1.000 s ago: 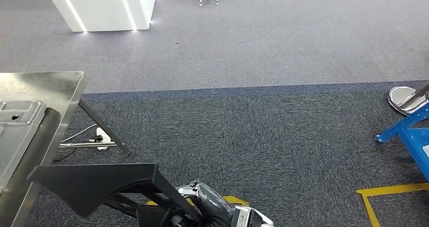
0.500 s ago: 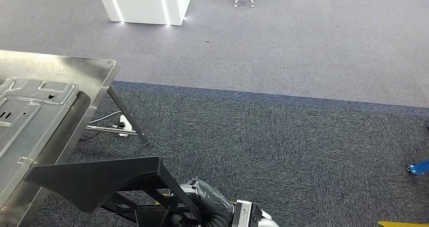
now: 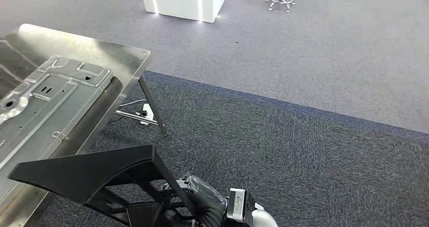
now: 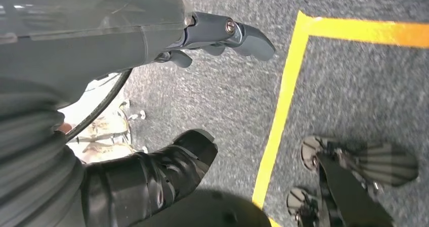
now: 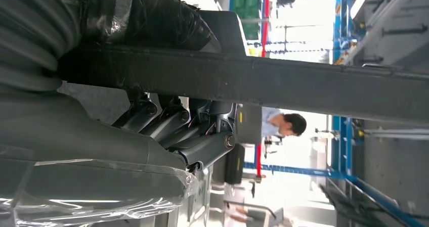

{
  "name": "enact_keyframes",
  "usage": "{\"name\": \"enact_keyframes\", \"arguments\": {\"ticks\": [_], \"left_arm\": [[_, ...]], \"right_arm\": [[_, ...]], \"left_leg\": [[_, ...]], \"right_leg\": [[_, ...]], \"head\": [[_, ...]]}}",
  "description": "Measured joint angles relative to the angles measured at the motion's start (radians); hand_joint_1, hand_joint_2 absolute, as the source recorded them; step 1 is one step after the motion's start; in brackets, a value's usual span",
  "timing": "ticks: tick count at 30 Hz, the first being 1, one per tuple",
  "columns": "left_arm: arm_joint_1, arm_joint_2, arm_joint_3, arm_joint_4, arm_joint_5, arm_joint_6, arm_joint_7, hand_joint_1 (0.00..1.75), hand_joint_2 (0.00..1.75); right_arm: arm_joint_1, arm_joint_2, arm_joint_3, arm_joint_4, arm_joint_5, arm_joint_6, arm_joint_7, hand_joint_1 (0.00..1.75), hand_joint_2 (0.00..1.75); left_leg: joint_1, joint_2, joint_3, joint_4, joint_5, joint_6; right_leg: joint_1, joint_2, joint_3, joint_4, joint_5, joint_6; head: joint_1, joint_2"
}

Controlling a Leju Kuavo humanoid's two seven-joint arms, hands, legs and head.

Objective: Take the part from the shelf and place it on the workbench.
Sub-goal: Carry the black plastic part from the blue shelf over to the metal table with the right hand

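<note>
Right hand (image 3: 202, 204): I see its fingers wrapped around a bar of the black part (image 3: 86, 171), carried low beside the steel workbench (image 3: 129, 60) | Left hand (image 4: 217, 35): fingers apart, holding nothing, above carpet with yellow floor tape (image 4: 283, 105).

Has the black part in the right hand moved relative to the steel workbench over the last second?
Yes: the camera itself turned, and the black part with it. The black part now overlaps more of the workbench edge, held in the right hand.
</note>
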Motion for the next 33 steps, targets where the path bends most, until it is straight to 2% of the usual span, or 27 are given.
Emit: {"name": "enact_keyframes", "arguments": {"ticks": [2,4,5,6,7,8,9,10,11,13,15,17,19,20,21,22,23,24,25,26,27,28,30,31,33], "left_arm": [[0.001,0.004,0.0,0.0,-0.004,-0.003,-0.002,0.0,1.75],[-0.001,0.005,-0.001,0.0,-0.008,-0.004,-0.005,0.0,1.75],[-0.002,0.005,-0.001,0.0,-0.012,-0.005,-0.006,0.0,1.75],[-0.003,0.005,-0.003,0.0,-0.016,-0.006,-0.006,0.0,1.75],[-0.002,0.005,-0.004,0.0,-0.02,-0.006,-0.007,0.0,1.75],[-0.002,0.005,-0.006,0.0,-0.023,-0.006,-0.007,0.0,1.75],[-0.002,0.005,-0.008,0.0,-0.025,-0.006,-0.007,0.0,1.75],[-0.002,0.005,-0.01,0.0,-0.027,-0.006,-0.007,0.0,1.75],[-0.003,0.004,-0.012,0.0,-0.029,-0.006,-0.007,0.0,1.75],[-0.002,0.003,-0.019,0.0,-0.037,-0.006,-0.007,0.0,1.75],[0.001,0.004,-0.024,0.0,-0.044,-0.005,-0.007,0.0,1.75],[0.002,0.004,-0.026,0.0,-0.05,-0.003,-0.005,0.0,1.75],[0.0,0.003,-0.028,0.0,-0.054,-0.002,-0.004,0.0,1.75],[-0.001,0.003,-0.029,0.0,-0.055,-0.002,-0.004,0.0,1.75],[-0.001,0.003,-0.03,0.0,-0.056,-0.002,-0.004,0.0,1.75],[-0.001,0.003,-0.031,0.0,-0.057,-0.002,-0.004,0.0,1.75],[0.0,0.003,-0.032,0.0,-0.058,-0.002,-0.004,0.0,1.75],[0.001,0.003,-0.033,0.0,-0.061,-0.002,-0.004,0.0,1.75],[0.001,0.003,-0.034,0.0,-0.063,-0.002,-0.004,0.0,1.75],[-0.001,0.003,-0.036,0.0,-0.066,-0.002,-0.004,0.0,1.75],[-0.003,0.003,-0.038,0.0,-0.068,-0.003,-0.004,0.0,1.75],[-0.005,0.003,-0.042,0.0,-0.069,-0.003,-0.004,0.0,1.75],[-0.006,0.003,-0.047,0.0,-0.072,-0.003,-0.005,0.0,1.75],[-0.006,0.003,-0.049,0.0,-0.074,-0.003,-0.005,0.0,1.75],[-0.008,0.003,-0.05,0.0,-0.075,-0.003,-0.004,0.0,1.75]], "right_arm": [[-0.003,-0.001,0.001,0.0,-0.002,0.0,-0.001,1.66,1.75],[-0.003,-0.003,0.001,0.0,-0.005,-0.002,-0.002,1.66,1.75],[-0.002,-0.004,0.001,0.001,-0.005,-0.004,-0.002,1.66,1.75],[-0.002,-0.005,0.001,0.001,-0.005,-0.007,-0.002,1.66,1.75],[-0.002,-0.006,0.001,0.002,-0.004,-0.01,-0.002,1.66,1.75],[-0.003,-0.005,0.001,0.002,-0.004,-0.012,-0.002,1.66,1.75],[-0.005,-0.005,0.001,0.002,-0.004,-0.014,-0.002,1.66,1.75],[-0.006,-0.005,0.001,0.002,-0.003,-0.015,-0.002,1.66,1.75],[-0.008,-0.005,0.001,0.001,-0.002,-0.016,-0.002,1.66,1.75],[-0.009,-0.003,0.001,0.0,0.001,-0.02,-0.002,1.66,1.75],[-0.013,0.002,0.001,-0.002,0.004,-0.027,-0.002,1.66,1.75],[-0.016,0.008,0.001,-0.006,0.004,-0.031,-0.001,1.66,1.75],[-0.018,0.011,0.001,-0.01,0.004,-0.031,0.0,1.66,1.75],[-0.018,0.012,0.001,-0.012,0.004,-0.031,0.0,1.66,1.75],[-0.018,0.012,0.001,-0.012,0.004,-0.031,0.001,1.66,1.75],[-0.018,0.012,0.001,-0.012,0.004,-0.032,0.001,1.66,1.75],[-0.018,0.012,0.001,-0.012,0.004,-0.032,0.002,1.66,1.75],[-0.018,0.012,0.001,-0.012,0.003,-0.033,0.002,1.66,1.75],[-0.018,0.012,0.001,-0.013,0.003,-0.033,0.002,1.66,1.75],[-0.018,0.013,0.001,-0.014,0.003,-0.033,0.002,1.66,1.75],[-0.019,0.013,0.001,-0.014,0.003,-0.033,0.002,1.66,1.75],[-0.019,0.014,0.001,-0.016,0.003,-0.033,0.002,1.66,1.75],[-0.02,0.015,0.001,-0.018,0.003,-0.033,0.002,1.66,1.75],[-0.021,0.015,0.001,-0.019,0.003,-0.033,0.003,1.66,1.75],[-0.022,0.016,0.001,-0.022,0.003,-0.033,0.003,1.66,1.75]], "left_leg": [[0.004,-0.02,0.007,-0.011,0.005,0.013],[0.005,-0.042,0.009,-0.014,0.007,0.022],[0.004,-0.053,0.009,-0.013,0.006,0.025],[0.003,-0.066,0.009,-0.012,0.005,0.025],[0.002,-0.079,0.01,-0.009,0.004,0.025],[0.002,-0.093,0.01,-0.005,0.002,0.024],[0.002,-0.106,0.011,-0.001,0.0,0.022],[0.002,-0.118,0.01,0.003,-0.003,0.02],[0.001,-0.128,0.008,0.007,-0.005,0.016],[0.003,-0.144,0.003,0.01,-0.005,0.007],[0.007,-0.155,0.001,0.009,-0.005,-0.006],[0.006,-0.125,-0.014,0.041,-0.026,-0.016],[0.007,-0.073,-0.065,0.148,-0.08,-0.024],[0.01,-0.059,-0.099,0.212,-0.108,-0.028],[0.013,-0.051,-0.124,0.26,-0.122,-0.031],[0.015,-0.047,-0.134,0.275,-0.118,-0.034],[0.016,-0.043,-0.122,0.251,-0.096,-0.035],[0.017,-0.034,-0.091,0.191,-0.062,-0.035],[0.016,-0.015,-0.054,0.118,-0.033,-0.033],[0.013,-0.001,-0.021,0.055,-0.011,-0.027],[0.01,0.01,-0.001,0.015,-0.001,-0.021],[0.006,0.012,0.005,0.0,-0.001,-0.015],[0.006,-0.007,0.004,-0.004,0.002,-0.003],[0.007,-0.017,0.007,-0.008,0.005,0.003],[0.012,-0.035,0.013,-0.017,0.01,0.016]], "right_leg": [[-0.003,0.037,-0.015,0.042,-0.031,0.007],[-0.006,0.086,-0.075,0.16,-0.089,0.008],[-0.006,0.097,-0.111,0.224,-0.112,0.008],[-0.006,0.102,-0.137,0.265,-0.117,0.007],[-0.006,0.104,-0.147,0.27,-0.101,0.005],[-0.006,0.108,-0.139,0.237,-0.067,0.003],[-0.006,0.118,-0.117,0.175,-0.024,-0.001],[-0.007,0.137,-0.092,0.112,0.009,-0.004],[-0.007,0.152,-0.072,0.062,0.03,-0.005],[-0.005,0.167,-0.058,0.024,0.037,-0.006],[-0.004,0.15,-0.052,0.015,0.042,-0.014],[-0.007,0.129,-0.04,0.001,0.047,-0.026],[-0.006,0.104,-0.034,-0.006,0.047,-0.034],[-0.004,0.091,-0.033,-0.006,0.046,-0.035],[-0.003,0.078,-0.033,-0.006,0.045,-0.035],[-0.002,0.066,-0.032,-0.005,0.043,-0.035],[-0.002,0.055,-0.031,-0.005,0.041,-0.033],[-0.002,0.045,-0.027,-0.005,0.038,-0.032],[-0.001,0.035,-0.024,-0.005,0.035,-0.029],[0.001,0.026,-0.021,-0.005,0.032,-0.024],[0.004,0.019,-0.019,-0.005,0.03,-0.02],[0.006,0.012,-0.017,-0.006,0.028,-0.015],[0.006,-0.001,-0.014,-0.008,0.025,-0.004],[0.004,0.006,-0.014,-0.002,0.019,0.001],[0.0,0.048,-0.038,0.061,-0.023,0.007]], "head": [[0.0,0.0],[0.001,0.0],[0.001,0.0],[0.001,0.0],[0.001,0.0],[0.001,0.0],[0.001,0.0],[0.001,0.0],[0.001,0.0],[0.001,0.0],[0.001,0.0],[0.0,0.0],[-0.002,0.0],[-0.002,0.0],[-0.002,0.0],[-0.002,0.0],[-0.002,0.0],[-0.002,0.0],[-0.002,0.0],[-0.001,0.0],[-0.001,0.0],[-0.001,0.0],[-0.001,0.0],[-0.001,0.0],[0.0,0.0]]}}
